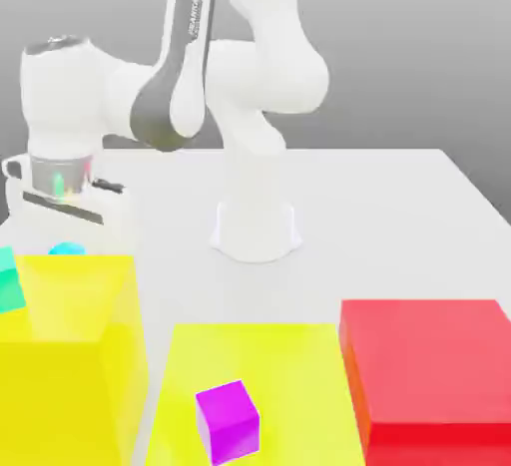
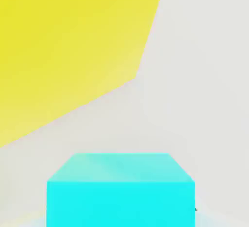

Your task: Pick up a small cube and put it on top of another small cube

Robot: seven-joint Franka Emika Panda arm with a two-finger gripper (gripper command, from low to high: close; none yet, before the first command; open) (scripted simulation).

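The small cube (image 1: 67, 249) is light cyan and peeks out just behind the top edge of the big yellow block (image 1: 70, 354) at the exterior view's left. My gripper (image 1: 66, 236) hangs straight over it, with the white hand directly above. In the hand view the cyan cube (image 2: 120, 189) sits very close, between the jaws, and the gripper is shut on it. A face of the yellow block (image 2: 68, 51) lies beside it.
A darker teal-green small cube (image 1: 8, 289) sits at the far left edge by the yellow block. A magenta small cube (image 1: 228, 421) rests on a flat yellow slab (image 1: 289, 354) at the front. A large red block (image 1: 429, 369) stands to the right. The arm's base (image 1: 257, 225) stands mid-table.
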